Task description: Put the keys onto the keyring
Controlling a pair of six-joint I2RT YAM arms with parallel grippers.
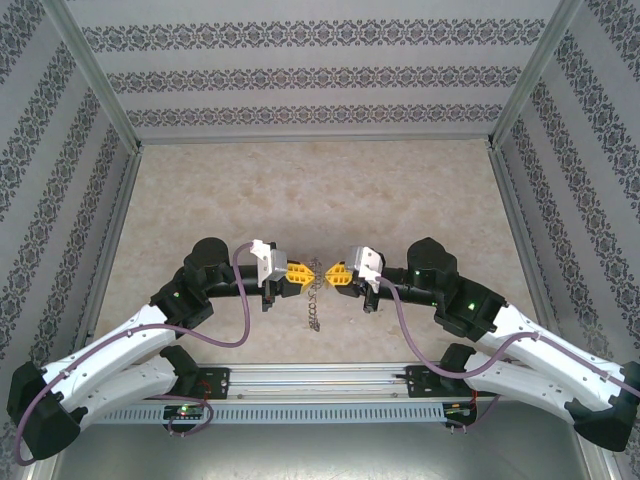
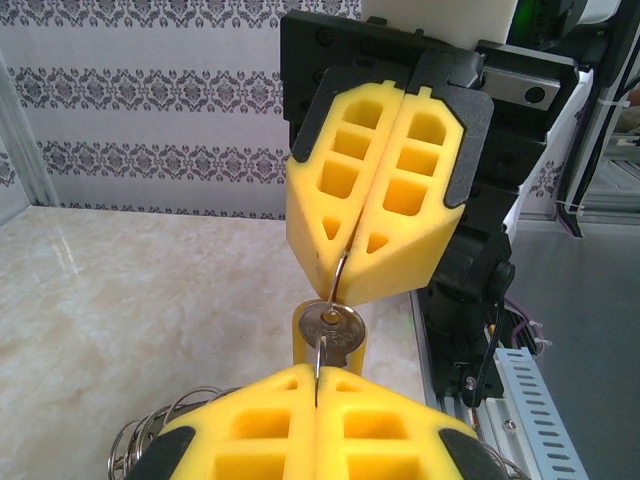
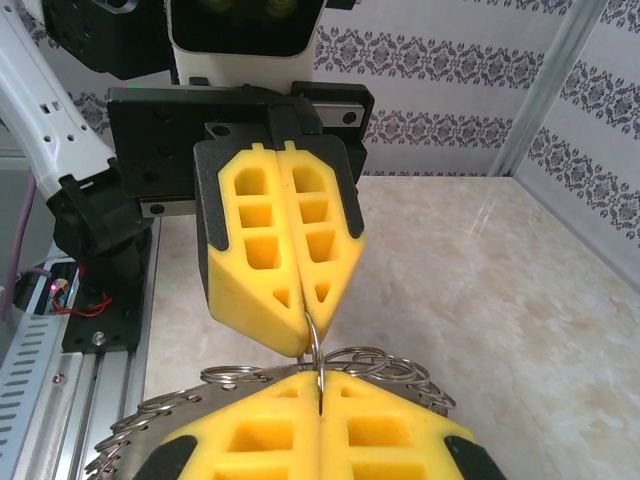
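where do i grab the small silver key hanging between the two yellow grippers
Take the small silver key by its flat round head, probably from the far side: it dangles from a thin wire loop, and the shut left gripper and right gripper block both sides.

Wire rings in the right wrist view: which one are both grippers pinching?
The upright ring spanning between the left gripper and right gripper, with a key on it in the left wrist view. The other loops fan out flat below, ungripped.
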